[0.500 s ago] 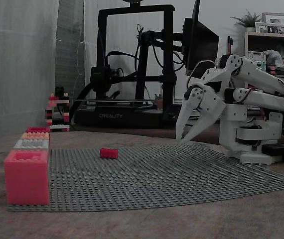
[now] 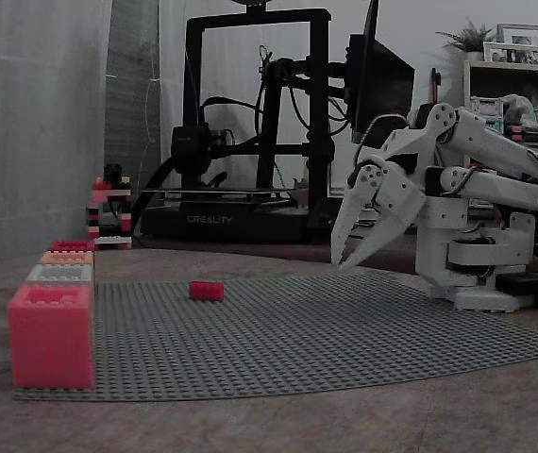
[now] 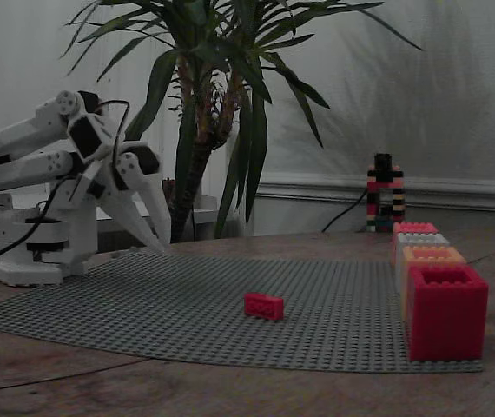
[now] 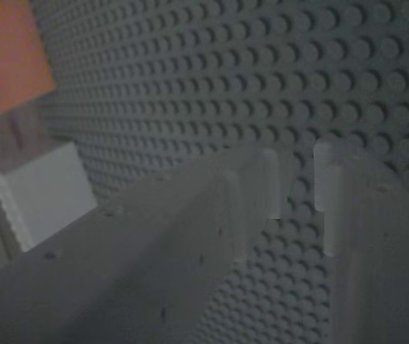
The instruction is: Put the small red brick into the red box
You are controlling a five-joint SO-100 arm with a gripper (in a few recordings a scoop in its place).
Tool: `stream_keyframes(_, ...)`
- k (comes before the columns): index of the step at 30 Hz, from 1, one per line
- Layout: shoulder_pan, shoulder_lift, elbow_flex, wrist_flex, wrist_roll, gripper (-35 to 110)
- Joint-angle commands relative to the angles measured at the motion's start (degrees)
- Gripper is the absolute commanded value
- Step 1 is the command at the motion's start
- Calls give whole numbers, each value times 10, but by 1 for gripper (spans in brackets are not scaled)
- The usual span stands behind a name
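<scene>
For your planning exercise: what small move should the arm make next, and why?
Probably reach out and down toward the brick. It lies loose on the baseplate, while the gripper, holding nothing, hangs near the arm's base, well short of it.

The word "CREALITY" is on the front of the black machine (image 2: 250,219) at the back (a 3D printer). No other words or numbers can be read.

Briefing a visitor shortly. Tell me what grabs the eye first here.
A tiny bright red studded toy brick lies alone mid-way across the grey studded baseplate. A row of brick-built boxes lines one edge, the deep red box nearest in a fixed view. The white arm's end effector hangs above the far edge.
</scene>
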Motion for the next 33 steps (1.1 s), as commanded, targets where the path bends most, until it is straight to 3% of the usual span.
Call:
stream_keyframes(1,1,6,0,10,0,0)
stream_keyframes(7,6,-22,-30,-23,-20,0)
stream_keyframes(14,47,-232,-148,-142,-127,0)
stream_keyframes(19,76,-357,-210,-229,-381,0)
stream_keyframes(26,120,-568,-345,-207,-658,0)
stream_keyframes(33,143,-716,-430,-229,-762,10)
